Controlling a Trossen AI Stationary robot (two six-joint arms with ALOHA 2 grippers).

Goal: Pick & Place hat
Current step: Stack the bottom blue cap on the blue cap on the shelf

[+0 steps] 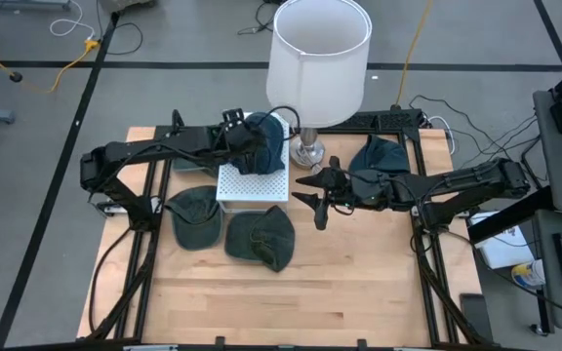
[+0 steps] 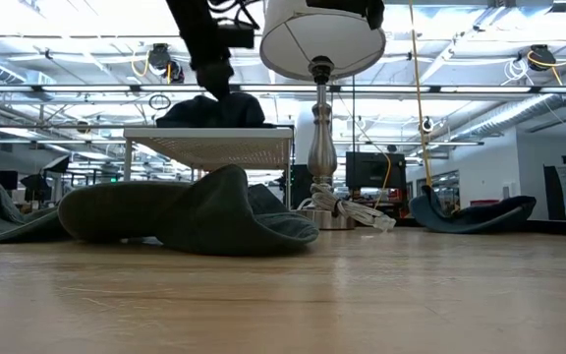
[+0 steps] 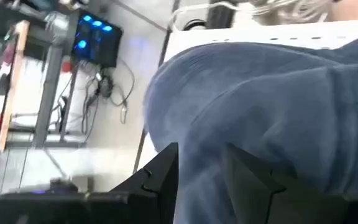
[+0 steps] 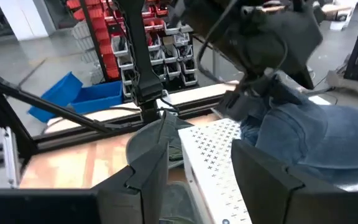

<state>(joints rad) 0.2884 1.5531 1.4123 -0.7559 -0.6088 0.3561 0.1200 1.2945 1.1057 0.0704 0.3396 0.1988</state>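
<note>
Left arm: reaches from the table's left edge toward the middle, over the white stand.
Left gripper: sits on the blue hat on top of the stand; in the left wrist view its two fingers stand apart in front of blue cloth with no fold of it between them, so it is not clamped on the blue hat.
Blue hat: lies on the white stand, directly under and around the left gripper's fingertips; its denim cloth fills most of the left wrist view.
Stand: white perforated platform below the left gripper, raised on legs off the table.
Green hat one: flat on the table, in front of and below the left gripper, just beside the stand's left front corner.
Green hat two: on the table in front of the stand, touching green hat one; nearest the low camera.
Lamp: white shade on a silver base, just to the right of the left gripper, behind the stand.
Right gripper: hovers just right of the stand, fingers apart and holding nothing; the right wrist view shows the gap between its fingers.
Dark hat: on the table behind the right arm, right of the lamp base.
Right arm: comes in from the table's right edge.
Table: light wood, bare in front of both grippers.
</note>
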